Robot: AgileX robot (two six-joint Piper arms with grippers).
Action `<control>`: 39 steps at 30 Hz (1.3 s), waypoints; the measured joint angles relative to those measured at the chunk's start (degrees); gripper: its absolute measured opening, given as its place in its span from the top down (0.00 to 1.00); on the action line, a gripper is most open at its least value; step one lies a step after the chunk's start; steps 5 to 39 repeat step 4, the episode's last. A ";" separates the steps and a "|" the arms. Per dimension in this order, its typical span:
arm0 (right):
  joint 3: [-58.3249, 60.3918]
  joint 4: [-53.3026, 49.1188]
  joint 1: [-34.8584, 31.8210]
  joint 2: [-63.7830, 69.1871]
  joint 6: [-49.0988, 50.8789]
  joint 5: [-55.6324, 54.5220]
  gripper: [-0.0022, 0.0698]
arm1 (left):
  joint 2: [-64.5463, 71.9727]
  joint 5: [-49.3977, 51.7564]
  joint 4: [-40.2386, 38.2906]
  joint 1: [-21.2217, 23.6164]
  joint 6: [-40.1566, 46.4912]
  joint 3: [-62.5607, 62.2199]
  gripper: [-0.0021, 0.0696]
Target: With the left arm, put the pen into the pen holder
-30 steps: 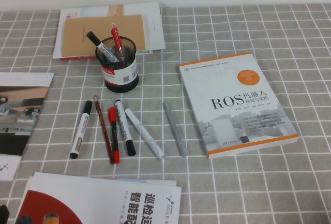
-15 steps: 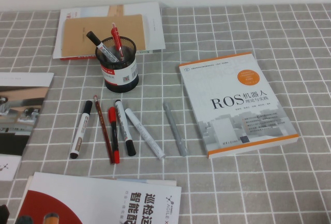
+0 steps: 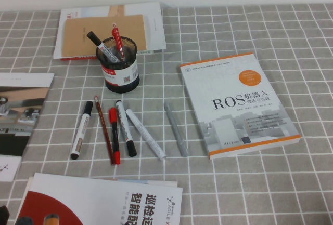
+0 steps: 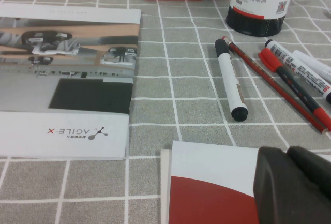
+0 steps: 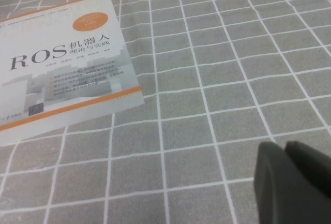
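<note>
Two grippers show only as dark shapes at the edge of their own wrist views, and only small dark bits of the arms appear at the bottom corners of the high view. The left gripper point(image 4: 287, 154) hangs low over the near-left part of the worktop point(image 3: 250, 27), above a red-and-white booklet point(image 4: 207, 193); its fingers are pressed together with nothing between them. The right gripper point(image 5: 285, 149) hangs over bare checked cloth just beside the ROS book point(image 5: 62, 63); its fingers look almost together, but the pictures do not make this sure.

The pen point(image 3: 117, 40) stands tilted inside the pen holder point(image 3: 118, 64), with only its upper part above the rim. A black-capped marker leans beside it in the same cup. The left wrist view cuts the pen holder point(image 4: 261, 4) at the top, so the pen cannot be seen there, but its label is readable.

In front of the holder lie a white marker point(image 3: 81, 130), a thin brown-red pencil point(image 3: 103, 129), a red-and-black pen point(image 3: 114, 135), two more markers and a grey pen point(image 3: 176, 130), near each other in a row. The high view alone shows the grey pen. A brochure point(image 4: 67, 79) is cut by the left edge of the high view. Open cloth stays at the far right of the worktop.
</note>
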 joint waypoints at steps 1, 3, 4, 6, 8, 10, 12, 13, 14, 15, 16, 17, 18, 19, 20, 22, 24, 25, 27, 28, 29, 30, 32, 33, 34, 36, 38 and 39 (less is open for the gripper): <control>0.00 0.00 0.00 0.00 0.00 0.00 0.99 | 0.00 0.00 0.00 0.00 0.00 0.00 0.97; 0.00 0.00 0.00 0.00 0.00 0.00 0.99 | 0.00 0.00 0.00 0.00 0.00 0.00 0.97; 0.00 0.00 0.00 0.00 0.00 0.00 0.99 | 0.00 0.00 0.00 0.00 0.00 0.00 0.97; 0.00 0.00 0.00 0.00 0.00 0.00 0.99 | 0.00 0.00 0.00 0.00 0.00 0.00 0.97; 0.00 0.00 0.00 0.00 0.00 0.00 0.99 | 0.00 0.00 0.00 0.00 0.00 0.00 0.97; 0.00 0.00 0.00 0.00 0.00 0.00 0.99 | 0.00 0.00 0.00 0.00 0.00 0.00 0.97; 0.00 0.00 0.00 0.00 0.00 0.00 0.99 | 0.00 0.00 0.00 0.00 0.00 0.00 0.97; 0.00 0.00 0.00 0.00 0.00 0.00 0.99 | 0.00 0.00 0.00 0.00 0.00 0.00 0.97; 0.00 0.00 0.00 0.00 0.00 0.00 0.99 | 0.00 0.00 0.00 0.00 0.00 0.00 0.97; 0.00 0.00 0.00 0.00 0.00 0.00 0.99 | 0.00 0.00 0.00 0.00 0.00 0.00 0.97; 0.00 0.00 0.00 0.00 0.00 0.00 0.99 | 0.00 0.00 0.00 0.00 0.00 0.00 0.97; 0.00 0.00 0.00 0.00 0.00 0.00 0.99 | 0.00 0.00 0.00 0.00 0.00 0.00 0.97; 0.00 0.00 0.00 0.00 0.00 0.00 0.99 | 0.00 0.00 0.00 0.00 0.00 0.00 0.97; 0.00 0.00 0.00 0.00 0.00 0.00 0.99 | 0.00 0.00 0.00 0.00 0.00 0.00 0.97; 0.00 0.00 0.00 0.00 0.00 0.00 0.99 | 0.00 0.00 0.00 0.00 0.00 0.00 0.97; 0.00 0.00 0.00 0.00 0.00 0.00 0.99 | 0.00 0.00 0.00 0.00 0.00 0.00 0.97; 0.00 0.00 0.00 0.00 0.00 0.00 0.99 | 0.00 0.00 0.00 0.00 0.00 0.00 0.97; 0.00 0.00 0.00 0.00 0.00 0.00 0.99 | 0.00 0.00 0.00 0.00 0.00 0.00 0.97; 0.00 0.00 0.00 0.00 0.00 0.00 0.99 | 0.00 0.00 0.00 0.00 0.00 0.00 0.97; 0.00 0.00 0.00 0.00 0.00 0.00 0.99 | 0.00 0.00 0.00 0.00 0.00 0.00 0.97; 0.00 0.00 0.00 0.00 0.00 0.00 0.99 | 0.00 0.00 0.00 0.00 0.00 0.00 0.97; 0.00 0.00 0.00 0.00 0.00 0.00 0.99 | 0.00 0.00 0.00 0.00 0.00 0.00 0.97; 0.00 0.00 0.00 0.00 0.00 0.00 0.99 | 0.00 0.00 0.00 0.00 0.00 0.00 0.97; 0.00 0.00 0.00 0.00 0.00 0.00 0.99 | 0.00 0.00 0.00 0.00 0.00 0.00 0.97; 0.00 0.00 0.00 0.00 0.00 0.00 0.99 | 0.00 0.00 0.00 0.00 0.00 0.00 0.97; 0.00 0.00 0.00 0.00 0.00 0.00 0.99 | 0.00 0.00 0.00 0.00 0.00 0.00 0.97; 0.00 0.00 0.00 0.00 0.00 0.00 0.99 | 0.00 0.00 0.00 0.00 0.00 0.00 0.97; 0.00 0.00 0.00 0.00 0.00 0.00 0.99 | 0.00 0.00 0.00 0.00 0.00 0.00 0.97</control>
